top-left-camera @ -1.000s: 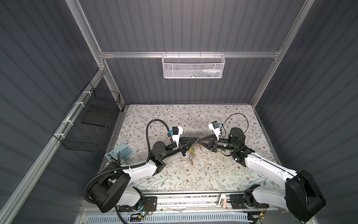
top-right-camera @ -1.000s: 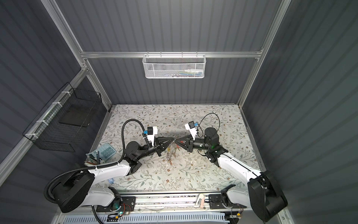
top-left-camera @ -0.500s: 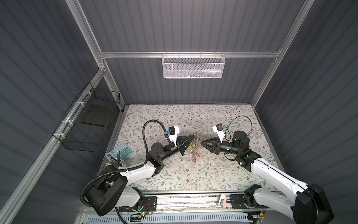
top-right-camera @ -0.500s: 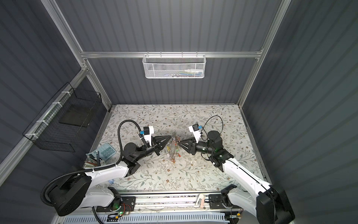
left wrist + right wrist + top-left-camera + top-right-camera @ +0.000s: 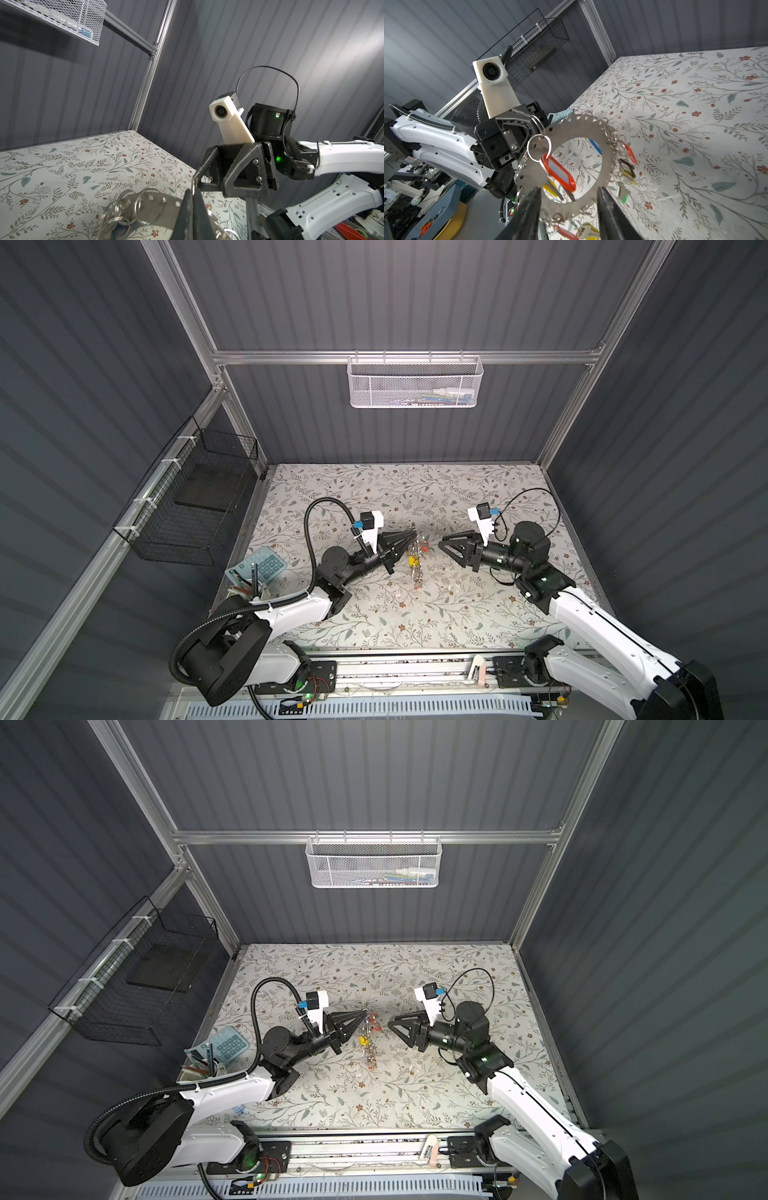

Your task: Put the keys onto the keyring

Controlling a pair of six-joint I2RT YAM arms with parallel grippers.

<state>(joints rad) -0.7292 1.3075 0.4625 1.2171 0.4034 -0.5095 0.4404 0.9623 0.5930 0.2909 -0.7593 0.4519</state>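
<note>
The keyring (image 5: 583,126), a flat grey metal disc rimmed with small wire rings and coloured tags, hangs on edge above the table in both top views (image 5: 415,560) (image 5: 368,1042). My left gripper (image 5: 412,536) (image 5: 364,1016) (image 5: 193,192) is shut on its upper rim (image 5: 153,205). The keys, dark metal with an oblong orange-red tag (image 5: 558,173), dangle from a wire ring (image 5: 538,148) at the disc's rim, in front of its central hole. My right gripper (image 5: 443,543) (image 5: 391,1025) (image 5: 569,190) stands open to the right of the disc, holding nothing.
A calculator (image 5: 262,566) and a pen holder (image 5: 245,593) sit at the table's left edge. A black wire basket (image 5: 195,506) hangs on the left wall and a white mesh basket (image 5: 415,383) on the back rail. Small pale bits (image 5: 453,585) lie on the floral table.
My right gripper has opened and drawn back to the right, away from the keyring. The left gripper still holds the disc, shifted slightly left.
</note>
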